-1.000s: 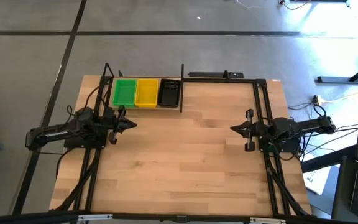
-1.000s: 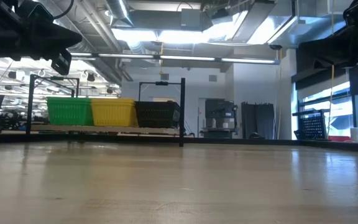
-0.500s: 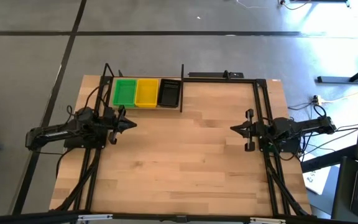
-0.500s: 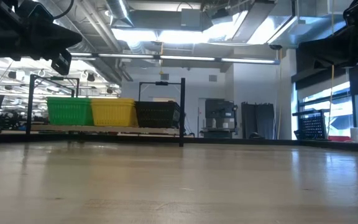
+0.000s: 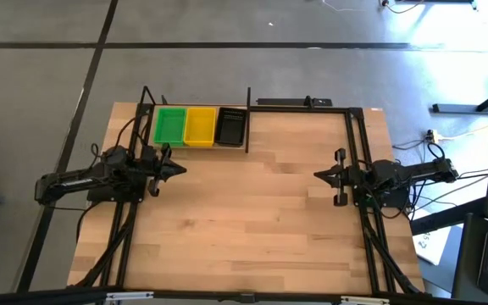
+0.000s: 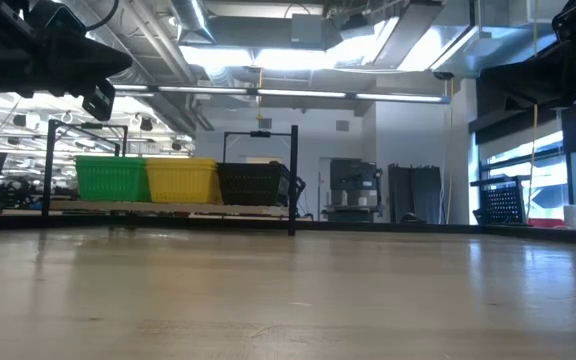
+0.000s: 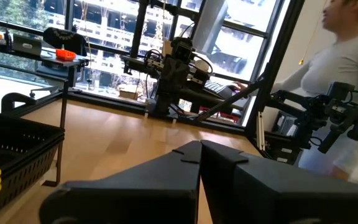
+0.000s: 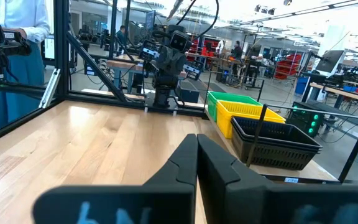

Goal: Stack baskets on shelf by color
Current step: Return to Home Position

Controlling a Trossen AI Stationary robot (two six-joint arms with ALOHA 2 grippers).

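Green baskets [image 5: 169, 125], yellow baskets [image 5: 199, 125] and black baskets [image 5: 231, 125] stand side by side on the shelf [image 5: 196, 146] at the table's far left; the low view shows them as green [image 6: 111, 179], yellow [image 6: 181, 181] and black [image 6: 253, 184] in a row. How many are in each stack cannot be told. My left gripper [image 5: 181, 169] hovers shut near the table's left edge, pointing right, just in front of the shelf. My right gripper [image 5: 318, 175] hovers shut near the right edge, pointing left. Both hold nothing.
A black rod frame [image 5: 305, 104] runs along the table's far edge and down its right side. A person in white [image 7: 347, 68] stands beyond the table's near side. The wooden tabletop [image 5: 252, 212] stretches between the two arms.
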